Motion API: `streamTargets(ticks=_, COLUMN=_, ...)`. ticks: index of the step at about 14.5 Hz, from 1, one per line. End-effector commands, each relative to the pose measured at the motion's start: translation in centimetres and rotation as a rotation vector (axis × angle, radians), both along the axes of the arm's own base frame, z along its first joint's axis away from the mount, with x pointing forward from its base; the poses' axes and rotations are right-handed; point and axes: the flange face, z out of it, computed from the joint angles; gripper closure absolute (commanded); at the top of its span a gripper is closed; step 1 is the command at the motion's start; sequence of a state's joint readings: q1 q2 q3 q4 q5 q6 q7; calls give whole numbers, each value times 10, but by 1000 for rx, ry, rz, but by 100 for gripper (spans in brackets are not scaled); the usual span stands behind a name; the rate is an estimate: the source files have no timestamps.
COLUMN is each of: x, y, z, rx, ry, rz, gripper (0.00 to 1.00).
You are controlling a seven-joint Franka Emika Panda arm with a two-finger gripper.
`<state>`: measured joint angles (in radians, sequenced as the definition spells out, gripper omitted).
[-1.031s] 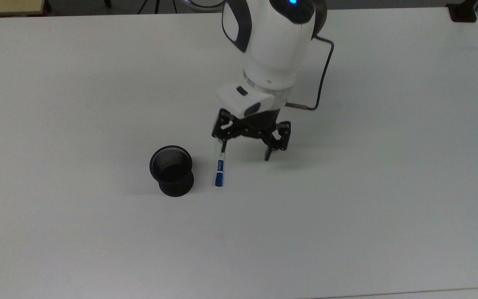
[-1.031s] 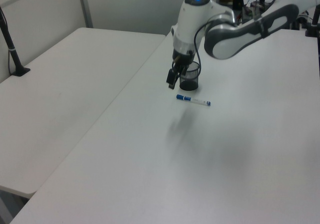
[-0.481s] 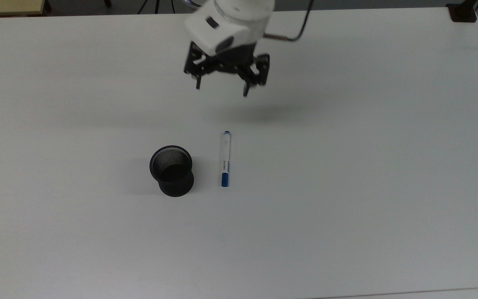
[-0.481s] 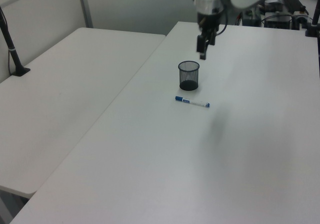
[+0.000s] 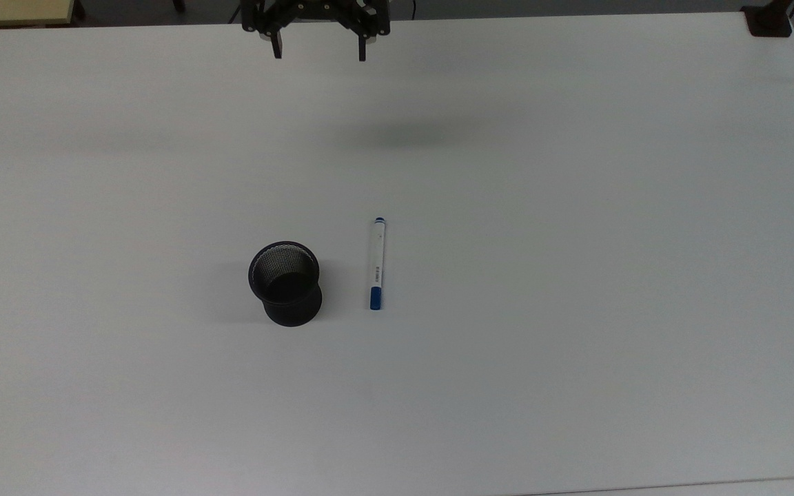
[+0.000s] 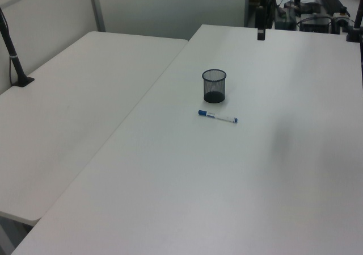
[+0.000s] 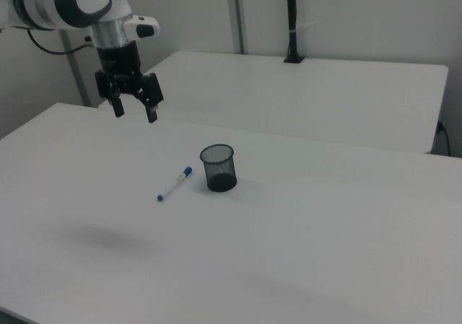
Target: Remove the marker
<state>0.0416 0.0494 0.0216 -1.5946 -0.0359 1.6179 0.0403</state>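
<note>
Marker [image 5: 375,264] flat on white table [image 5: 576,275], outside black mesh cup [image 5: 285,282], just beside it on the top view's right, not touching. Blue cap end toward the top view's bottom edge, small blue tip toward the top. Cup upright, nothing visible inside.

Gripper [image 5: 316,48] raised high above table, well apart from marker and cup, near the top view's upper edge. Fingers [image 7: 152,115] spread wide, pointing down, holding nothing. Faint shadow on table below. In the right view, gripper [image 7: 134,112] up and to the left of marker [image 7: 175,183].
</note>
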Motion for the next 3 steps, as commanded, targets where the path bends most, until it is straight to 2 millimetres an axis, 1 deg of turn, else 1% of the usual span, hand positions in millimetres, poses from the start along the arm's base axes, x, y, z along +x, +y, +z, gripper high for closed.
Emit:
streamTargets(ticks=1, x=-12, y=-1, z=-2, rx=-1, ry=7, rz=23, gripper=0)
streamTargets(ticks=3, x=-12, y=0, z=-2, rx=-6, ry=7, rz=24, gripper=0)
